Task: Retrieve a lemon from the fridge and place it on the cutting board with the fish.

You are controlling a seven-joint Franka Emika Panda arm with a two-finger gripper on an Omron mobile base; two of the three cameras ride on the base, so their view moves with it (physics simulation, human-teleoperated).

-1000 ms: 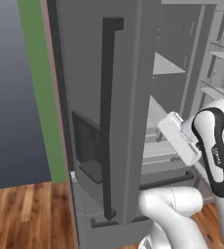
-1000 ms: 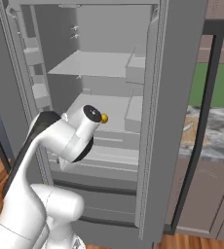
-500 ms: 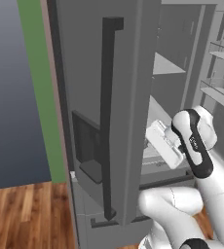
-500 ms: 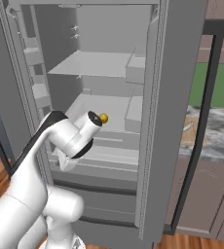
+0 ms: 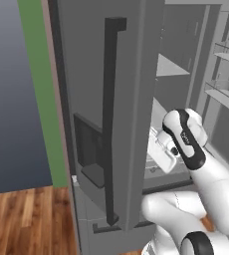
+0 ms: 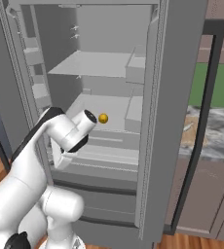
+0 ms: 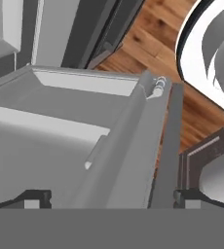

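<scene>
Right base view: arm has swung left, away from the lemon (image 6: 103,118) on the fridge (image 6: 155,73) shelf. Tool (image 7: 111,196) spread wide, empty; grasp still to come.

No words, numbers or signs can be read; a small pale mark on the arm's (image 5: 186,142) dark joint is too blurred to make out.

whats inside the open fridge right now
Inside the fridge, one lemon sits on a middle shelf; the shelf above looks bare. The arm covers part of the lower left shelf area.
</scene>
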